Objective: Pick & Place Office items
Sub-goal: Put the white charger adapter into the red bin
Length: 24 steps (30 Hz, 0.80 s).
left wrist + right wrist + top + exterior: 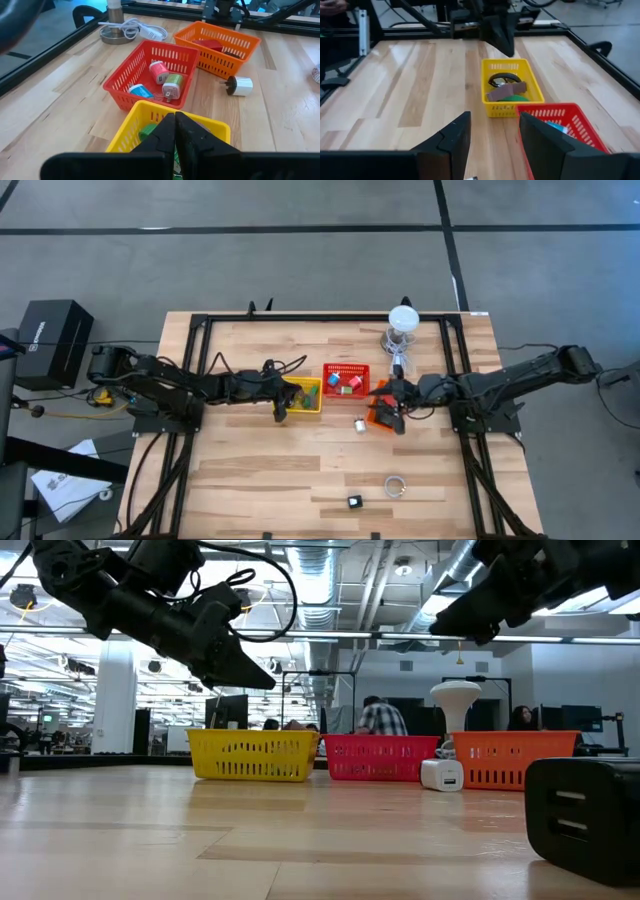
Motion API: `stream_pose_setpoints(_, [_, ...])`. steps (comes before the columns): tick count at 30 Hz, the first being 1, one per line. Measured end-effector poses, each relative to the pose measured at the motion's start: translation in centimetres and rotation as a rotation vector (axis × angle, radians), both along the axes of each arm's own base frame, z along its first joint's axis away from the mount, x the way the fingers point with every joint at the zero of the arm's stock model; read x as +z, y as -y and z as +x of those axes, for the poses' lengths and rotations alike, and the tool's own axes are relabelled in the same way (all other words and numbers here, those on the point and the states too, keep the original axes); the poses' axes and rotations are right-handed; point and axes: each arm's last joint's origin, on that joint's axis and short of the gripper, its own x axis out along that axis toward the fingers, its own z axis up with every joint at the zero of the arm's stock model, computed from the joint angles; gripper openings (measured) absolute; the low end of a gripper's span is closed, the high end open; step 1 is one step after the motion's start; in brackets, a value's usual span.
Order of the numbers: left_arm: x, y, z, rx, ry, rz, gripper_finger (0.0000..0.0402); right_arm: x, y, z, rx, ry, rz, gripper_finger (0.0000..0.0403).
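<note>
1. The left end effector [281, 412] is held above the yellow basket [304, 396], fingers pressed together with nothing between them.
2. The right end effector [393, 420] is held over the orange basket [218, 46], fingers parted and empty.
3. Chargers [159, 72] are seen in the red basket [346, 380].
4. A white charger [358, 424], a ring [395, 485] and a black item [354, 501] are left on the counter [250, 470].

I note yellow basket [305, 395], red basket [346, 380] and orange basket [381, 416] in a row mid-table, white-topped lamp [402, 320] with coiled cable behind them, black box [55, 340] on the floor.
</note>
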Motion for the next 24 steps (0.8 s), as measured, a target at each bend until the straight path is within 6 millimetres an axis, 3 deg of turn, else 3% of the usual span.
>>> stream_pose_setpoints(11, [0.0,0.0,0.0,0.000,0.000,0.000,0.0006,-2.7,-0.1,2.4,0.016,-0.105,-0.057,0.0165])
stream_pose_setpoints(20, [0.0,0.0,0.0,0.000,-0.001,0.000,0.0006,-2.1,-2.2,7.1,0.074,-0.296,-0.093,0.0210])
stream_pose_setpoints(24, [0.0,0.0,0.0,0.000,-0.002,0.000,0.0006,-3.1,-2.9,8.8,0.088,-0.454,-0.119,0.0224])
